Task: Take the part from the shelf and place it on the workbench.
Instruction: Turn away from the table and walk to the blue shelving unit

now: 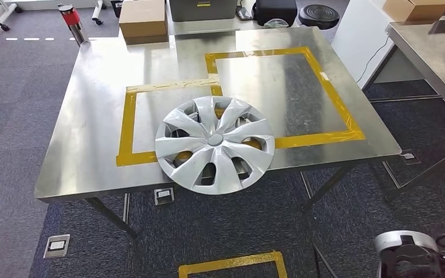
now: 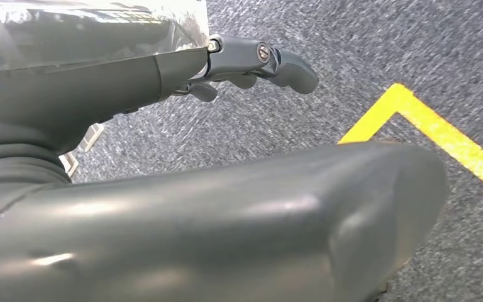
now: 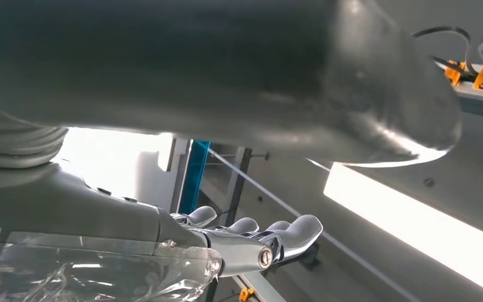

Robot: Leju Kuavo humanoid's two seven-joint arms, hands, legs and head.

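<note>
Nearest of all, the left hand [image 2: 251, 63] hangs over grey carpet with its fingers [image 2: 292, 68] loosely extended and nothing in them; a corner of yellow floor tape [image 2: 427, 126] lies on the carpet beyond the fingertips. The right hand [image 3: 251, 242] is also holding nothing, its fingers [image 3: 299, 229] stretched out and side by side, pointing up towards a bright ceiling light strip [image 3: 415, 226] (its wrist camera is looking upward, so the room's ceiling fills the background). In the head view the right arm's silver wrist [image 1: 408, 249] pokes in at the lower right corner, well short of the workbench.

Farther out from both hands, well apart from either, the silver hubcap [image 1: 214, 145] lies flat on the steel surface [image 1: 87, 116], face up, its near rim hanging a little past the front edge. It sits over the near right corner of the smaller yellow tape outline [image 1: 128, 124], and its far right side overlaps the front line of the larger yellow tape square [image 1: 324, 87].

Beyond that, at the far edge of the surface, stands a cardboard box [image 1: 143, 20], with a red-capped metal cylinder [image 1: 72, 22] off to its left and a dark round object [image 1: 318, 14] to the right.
</note>
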